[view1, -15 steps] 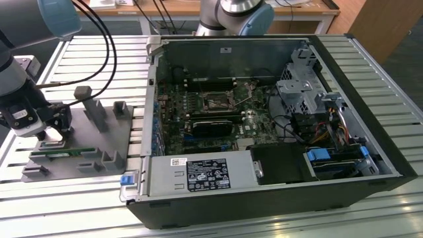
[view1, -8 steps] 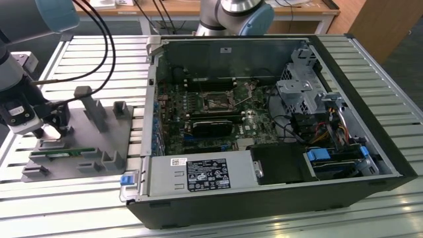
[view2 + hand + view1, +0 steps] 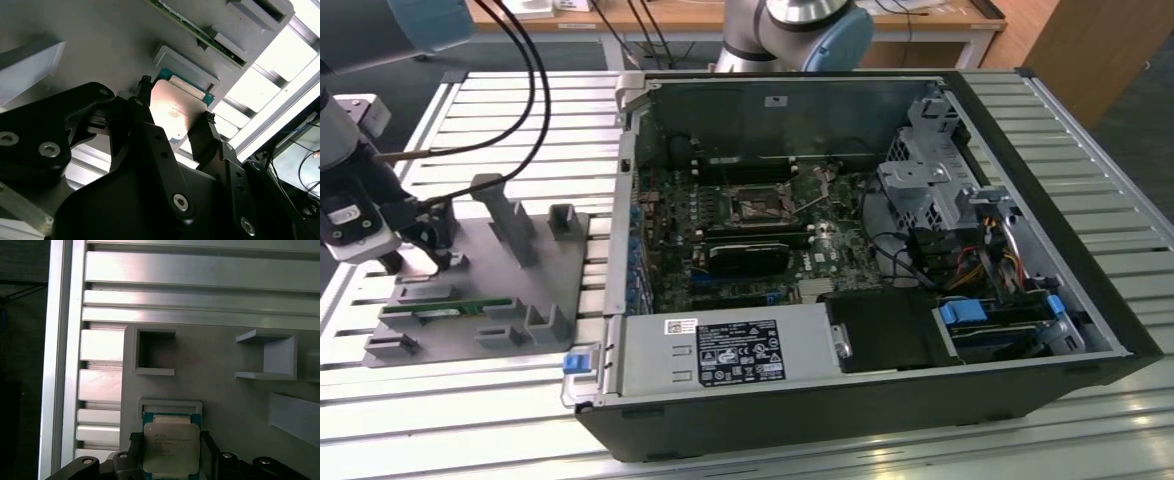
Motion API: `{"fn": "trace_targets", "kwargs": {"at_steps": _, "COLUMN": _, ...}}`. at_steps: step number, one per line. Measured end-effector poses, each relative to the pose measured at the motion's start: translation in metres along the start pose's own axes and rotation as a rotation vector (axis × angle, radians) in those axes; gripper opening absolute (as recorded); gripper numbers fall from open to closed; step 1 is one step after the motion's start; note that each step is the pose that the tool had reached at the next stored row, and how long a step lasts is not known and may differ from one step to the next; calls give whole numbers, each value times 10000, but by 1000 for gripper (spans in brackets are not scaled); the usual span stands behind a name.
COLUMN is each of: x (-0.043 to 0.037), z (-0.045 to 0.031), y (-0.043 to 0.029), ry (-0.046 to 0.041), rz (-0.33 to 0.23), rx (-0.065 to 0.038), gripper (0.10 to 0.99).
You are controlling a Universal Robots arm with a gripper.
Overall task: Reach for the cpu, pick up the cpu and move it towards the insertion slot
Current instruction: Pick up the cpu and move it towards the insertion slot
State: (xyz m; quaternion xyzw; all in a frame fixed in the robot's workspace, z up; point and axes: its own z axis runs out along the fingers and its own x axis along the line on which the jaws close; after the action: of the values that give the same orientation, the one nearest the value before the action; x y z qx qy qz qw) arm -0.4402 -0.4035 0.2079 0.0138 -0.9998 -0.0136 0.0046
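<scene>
The gripper point(image 3: 430, 243) stands low over the grey fixture plate point(image 3: 540, 270) at the exterior view's left, well apart from the open computer case point(image 3: 1067, 200). In both wrist views its black fingers point(image 3: 204, 131) press against two opposite edges of the cpu point(image 3: 171, 447), which sits at its seat on the plate, silvery top facing up. The insertion slot point(image 3: 758, 207) lies inside the case on the motherboard
</scene>
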Motion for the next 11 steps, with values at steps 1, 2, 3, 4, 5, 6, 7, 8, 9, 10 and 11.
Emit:
{"fn": "trace_targets", "kwargs": {"at_steps": 1, "x": -1, "z": -3, "y": 0, "ry": -2, "rz": 0, "rx": -1, "gripper": 545}}
{"fn": "trace_targets", "kwargs": {"at_steps": 2, "x": 0, "z": -5, "y": 1, "ry": -2, "rz": 0, "rx": -2, "gripper": 545}}
{"fn": "trace_targets", "kwargs": {"at_steps": 3, "x": 0, "z": -6, "y": 0, "ry": -2, "rz": 0, "rx": -1, "gripper": 545}}
{"fn": "trace_targets", "kwargs": {"at_steps": 4, "x": 0, "z": -8, "y": 0, "ry": 0, "rz": 0, "rx": 0, "gripper": 545}}
{"fn": "trace_targets", "kwargs": {"at_steps": 5, "x": 0, "z": -8, "y": 0, "ry": -1, "rz": 1, "rx": -1, "gripper": 545}}
{"fn": "trace_targets", "kwargs": {"at_steps": 6, "x": 0, "z": -9, "y": 0, "ry": 0, "rz": 0, "rx": 0, "gripper": 545}}
{"fn": "trace_targets", "kwargs": {"at_steps": 7, "x": 0, "z": -10, "y": 0, "ry": 1, "rz": 0, "rx": 0, "gripper": 545}}
{"fn": "trace_targets", "kwargs": {"at_steps": 8, "x": 0, "z": -12, "y": 0, "ry": 1, "rz": 0, "rx": 0, "gripper": 545}}
{"fn": "trace_targets", "kwargs": {"at_steps": 9, "x": 0, "z": -17, "y": 0, "ry": 4, "rz": 1, "rx": 2, "gripper": 545}}
{"fn": "trace_targets", "kwargs": {"at_steps": 10, "x": 1, "z": -23, "y": 0, "ry": 5, "rz": 1, "rx": 3, "gripper": 545}}
{"fn": "trace_targets", "kwargs": {"at_steps": 11, "x": 0, "z": -27, "y": 0, "ry": 2, "rz": 1, "rx": 1, "gripper": 545}}
